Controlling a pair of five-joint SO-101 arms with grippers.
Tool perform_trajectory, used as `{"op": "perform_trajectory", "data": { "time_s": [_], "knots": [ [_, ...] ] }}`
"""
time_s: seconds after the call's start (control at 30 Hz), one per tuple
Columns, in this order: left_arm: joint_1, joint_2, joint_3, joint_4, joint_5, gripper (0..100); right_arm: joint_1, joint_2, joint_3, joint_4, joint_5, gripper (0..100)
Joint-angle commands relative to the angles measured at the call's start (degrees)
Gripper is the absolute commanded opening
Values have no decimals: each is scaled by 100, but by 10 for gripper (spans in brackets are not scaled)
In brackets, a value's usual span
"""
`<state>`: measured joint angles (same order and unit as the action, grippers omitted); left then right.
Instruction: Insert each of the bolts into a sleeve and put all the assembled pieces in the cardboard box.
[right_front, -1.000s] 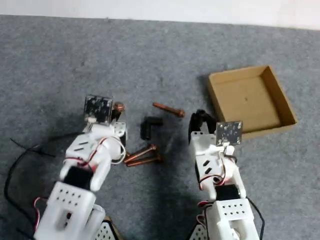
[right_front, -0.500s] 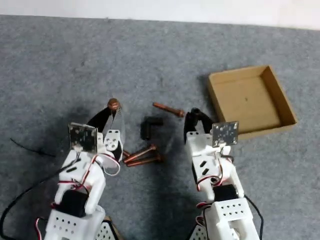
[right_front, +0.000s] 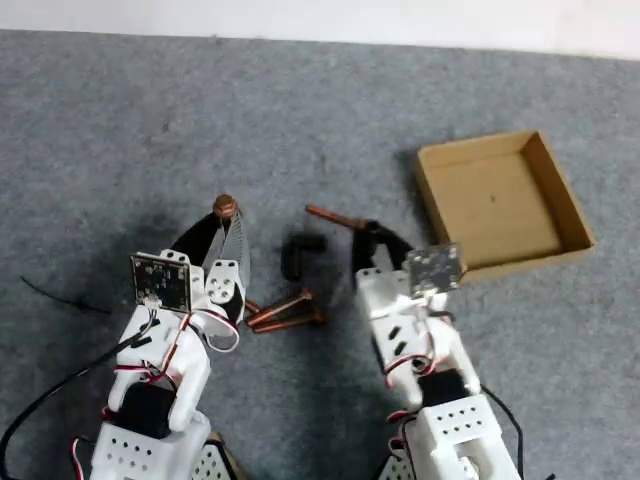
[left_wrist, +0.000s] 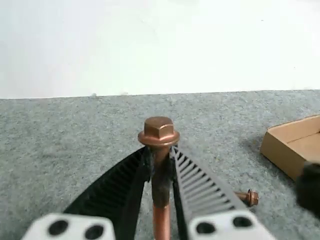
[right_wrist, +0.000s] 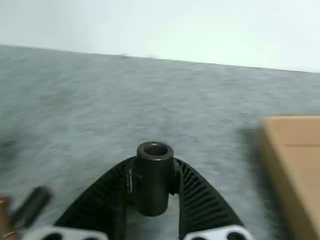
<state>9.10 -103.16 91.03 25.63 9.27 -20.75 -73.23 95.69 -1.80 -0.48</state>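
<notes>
Copper-coloured hex-head bolt is clamped between the ribbed black fingers of the left gripper. Its head stands above the fingertips and its shank hangs down between them toward the table. The right gripper is closed on a short black cylindrical sleeve, held upright with its open bore facing up past the fingertips. On the grey carpeted table, between the two grippers, lies a black angled sleeve piece; whether it is one part or two cannot be told. Behind it, nearer the arm bases, a pair of copper bolts lies side by side, touching. A single loose copper bolt lies just beside the right gripper's fingertips; contact cannot be judged. An open brown cardboard box sits near the right gripper on its outer side, well apart from the left gripper.
</notes>
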Motion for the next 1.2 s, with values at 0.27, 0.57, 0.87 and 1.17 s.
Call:
{"op": "perform_trajectory", "data": {
  "time_s": [0.27, 0.57, 0.87, 1.17],
  "knots": [
    [13, -92, -549, -695, 0, 6, -1657, -84, -338, -119, 1257, 6],
    [602, -92, -541, -677, 18, 6, -2167, -84, -356, -127, 1925, 6],
    [752, -92, -163, -668, 1600, 6, -2088, -84, -338, -154, 1969, 5],
    [752, -92, 92, -668, 2031, 7, -2044, -84, -330, -154, 1969, 5]
  ]
}}
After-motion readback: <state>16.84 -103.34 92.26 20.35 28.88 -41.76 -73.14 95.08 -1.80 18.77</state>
